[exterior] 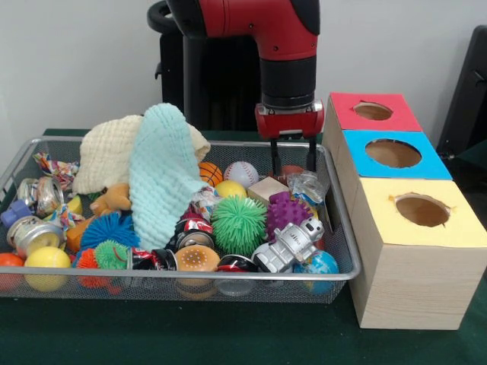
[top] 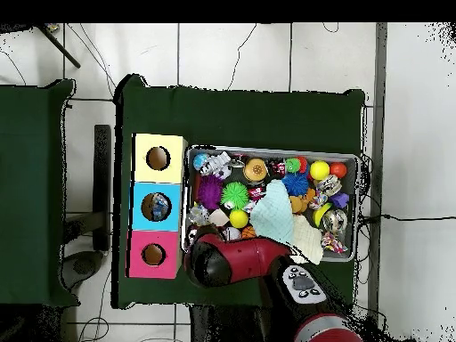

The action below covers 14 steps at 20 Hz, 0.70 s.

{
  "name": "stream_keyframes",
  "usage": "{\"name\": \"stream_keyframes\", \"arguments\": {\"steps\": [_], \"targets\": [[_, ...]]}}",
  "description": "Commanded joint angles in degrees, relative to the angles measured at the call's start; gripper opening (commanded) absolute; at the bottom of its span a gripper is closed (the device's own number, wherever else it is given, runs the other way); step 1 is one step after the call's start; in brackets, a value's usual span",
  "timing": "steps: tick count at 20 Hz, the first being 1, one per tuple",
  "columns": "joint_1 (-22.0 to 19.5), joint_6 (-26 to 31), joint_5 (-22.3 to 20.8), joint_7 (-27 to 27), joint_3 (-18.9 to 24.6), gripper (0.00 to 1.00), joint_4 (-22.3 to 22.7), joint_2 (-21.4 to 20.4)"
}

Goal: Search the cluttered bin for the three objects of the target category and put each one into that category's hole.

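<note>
— Fingers [exterior: 290,157]?
— Spread apart, gripping nothing, lowered into the wire mesh bin [exterior: 344,228] over a small reddish ball [exterior: 291,170].
— Nearby?
— Beside them, a tan wooden cube [exterior: 265,188] and crinkled clear wrapper [exterior: 308,185]; farther off, the red-topped wooden box [exterior: 370,111] with its hole.
</note>
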Motion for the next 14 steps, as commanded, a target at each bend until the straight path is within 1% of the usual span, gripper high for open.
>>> {"name": "stream_keyframes", "arguments": {"steps": [1,5,14], "targets": [[-0.07,-4.93,-2.33,3.99,1.8,1.0,-7.43,4.71],[-0.02,-7.12,-2.31,4.41,1.62,1.0,-6.6,5.46],[-2.8,-10.49,-3.98,4.73,4.03,1.0,-5.13,7.09]]}}
